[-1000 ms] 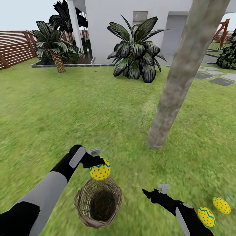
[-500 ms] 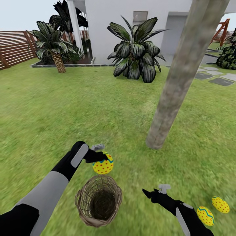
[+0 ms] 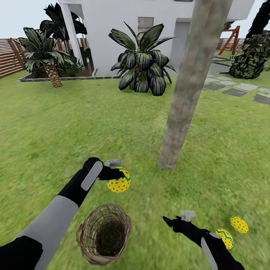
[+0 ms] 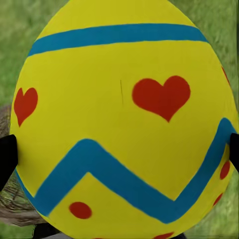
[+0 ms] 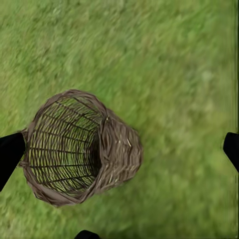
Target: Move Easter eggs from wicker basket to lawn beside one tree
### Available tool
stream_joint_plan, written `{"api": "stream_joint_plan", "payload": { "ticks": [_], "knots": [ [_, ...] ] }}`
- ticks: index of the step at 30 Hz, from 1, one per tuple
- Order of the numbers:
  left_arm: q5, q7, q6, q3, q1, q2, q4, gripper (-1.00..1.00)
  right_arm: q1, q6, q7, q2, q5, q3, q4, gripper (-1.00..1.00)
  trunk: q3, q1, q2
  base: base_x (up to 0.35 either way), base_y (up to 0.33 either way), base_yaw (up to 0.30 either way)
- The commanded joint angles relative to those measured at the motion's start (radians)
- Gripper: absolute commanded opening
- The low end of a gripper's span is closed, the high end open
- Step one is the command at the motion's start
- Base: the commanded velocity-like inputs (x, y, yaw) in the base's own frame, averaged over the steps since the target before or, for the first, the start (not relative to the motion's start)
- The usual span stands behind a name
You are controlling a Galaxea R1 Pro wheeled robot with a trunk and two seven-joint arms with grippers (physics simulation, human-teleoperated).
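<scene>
Left gripper (image 3: pixel 119 175) is clamping one Easter egg (image 3: pixel 119 182), holding it in the air above the lawn (image 3: pixel 56 123), beyond the wicker basket (image 3: pixel 104 234) and toward the tree (image 3: pixel 183 93). In the left wrist view the held egg (image 4: pixel 124 119) is sitting tight between the two black fingertips (image 4: pixel 7 157), one pressing on each side; yellow shell, blue band and zigzag, red hearts and dots showing.

Wicker basket is standing on the grass near the robot, between the two arms, mouth open upward; no egg is showing inside it. The right wrist view is looking at the same basket (image 5: pixel 82 149) on the grass (image 5: pixel 174 59), open weave visible through the mouth.

Right gripper (image 3: pixel 173 222) is hovering low over the lawn to the right of the basket, fingers spread wide apart, gripping nothing. Its fingertips (image 5: pixel 10 152) are showing at opposite edges of the right wrist view.

Two more eggs are lying on the grass on the right: one (image 3: pixel 224 238) just beside the right forearm, the other (image 3: pixel 239 224) close past it, the two apart from each other. Both are lying nearer the robot than the foot of the tree trunk.

Beyond the tree: a broad-leaved dark plant (image 3: pixel 142 65), a white building (image 3: pixel 123 22), grey stepping stones (image 3: pixel 234 90).
</scene>
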Motion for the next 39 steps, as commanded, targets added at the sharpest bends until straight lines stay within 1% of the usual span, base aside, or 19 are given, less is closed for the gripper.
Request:
{"api": "stream_joint_plan", "payload": {
  "ticks": [1, 10, 12, 14, 17, 25, 34, 35, 36, 39],
  "knots": [
    [0.009, 0.009, 0.002, -0.007, -0.001, 0.0, -0.001, -1.0, -0.001, 0.009, 0.004, 0.001, -0.009, -0.002, -0.001, 1.0, -0.001, 0.001, -0.002, 0.0, -0.249, -0.213],
    [0.007, 0.01, 0.002, -0.014, -0.001, -0.002, -0.001, -1.0, -0.001, 0.009, 0.004, 0.0, -0.009, -0.002, -0.001, 1.0, 0.01, 0.001, -0.002, 0.0, -0.282, -0.207],
    [0.007, 0.01, 0.002, -0.024, -0.001, -0.002, -0.001, -1.0, -0.001, 0.009, 0.004, 0.001, -0.009, -0.002, -0.001, 1.0, 0.011, 0.001, -0.002, 0.0, -0.297, -0.107],
    [0.007, 0.011, 0.002, -0.044, -0.001, -0.003, 0.0, -1.0, -0.001, 0.009, 0.004, 0.001, -0.009, -0.002, -0.001, 1.0, 0.011, 0.001, -0.002, 0.0, -0.301, -0.035],
    [0.007, 0.012, 0.002, -0.053, -0.001, -0.003, 0.0, -1.0, -0.001, 0.012, 0.002, 0.002, -0.009, -0.002, -0.001, 1.0, 0.011, 0.001, -0.002, 0.0, -0.302, -0.011],
    [0.008, 0.012, 0.002, -0.055, -0.001, -0.003, 0.01, -1.0, -0.001, 0.01, 0.002, 0.001, -0.008, -0.002, -0.001, 1.0, 0.012, 0.001, -0.002, -0.043, -0.303, -0.011],
    [0.009, 0.012, 0.002, -0.055, -0.001, -0.004, 0.017, -1.0, -0.001, 0.012, 0.002, 0.0, -0.008, -0.002, -0.001, 1.0, 0.019, 0.001, -0.002, -0.072, -0.303, -0.224],
    [0.009, 0.012, 0.002, -0.055, -0.001, -0.005, 0.017, -1.0, -0.001, 0.012, 0.002, 0.0, -0.008, -0.004, -0.001, 1.0, 0.019, 0.001, -0.002, -0.073, -0.303, -0.256],
    [0.009, 0.012, 0.002, -0.055, -0.001, -0.008, 0.018, -1.0, -0.001, 0.012, 0.003, 0.0, -0.008, -0.016, -0.001, 1.0, 0.02, 0.001, -0.002, -0.073, -0.303, -0.257],
    [0.009, 0.012, 0.002, -0.056, -0.001, -0.015, 0.031, -1.0, -0.001, 0.013, 0.007, 0.001, -0.008, -0.077, -0.001, 1.0, 0.023, 0.001, -0.002, -0.074, -0.303, -0.258]
  ]
}}
